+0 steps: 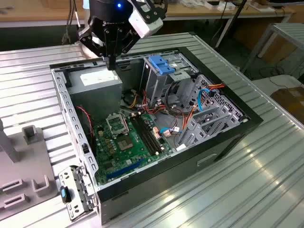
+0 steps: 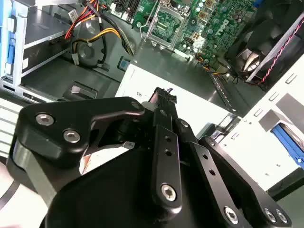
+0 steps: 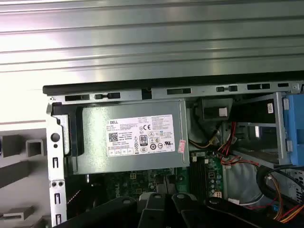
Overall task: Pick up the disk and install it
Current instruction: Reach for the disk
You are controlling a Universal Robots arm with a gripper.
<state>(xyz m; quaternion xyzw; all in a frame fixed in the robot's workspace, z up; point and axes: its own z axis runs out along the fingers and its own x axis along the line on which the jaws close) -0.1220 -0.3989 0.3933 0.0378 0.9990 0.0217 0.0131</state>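
Your gripper (image 1: 112,62) hangs over the open computer case (image 1: 223,142), at its far corner on the exterior view's left, with the tip above the silver power supply (image 1: 99,81). You can see in the second wrist view that the fingers (image 2: 164,137) are pressed together, the jaws closed on themselves. The disk (image 2: 286,137) sits well apart from the tool. Look to the second wrist view, where a grey slab edged by a bright blue rail lies outside the case, beyond the slotted metal wall (image 2: 266,102) on the exterior view's left (you get just a corner of it, cut by the frame's edge, so how it is propped cannot be told). Inside the case, the green motherboard (image 1: 130,140) lies flat on the floor, nearer than the power supply. The tall metal cage (image 1: 154,88) with its wide blue bracket (image 1: 159,64) stands just to the exterior view's right of the gripper. Yellow, orange and black cables (image 2: 105,32) run between cage and motherboard. The case rests on a ribbed metal table (image 1: 270,180), with grey fixture blocks (image 1: 29,134) on the exterior view's left.
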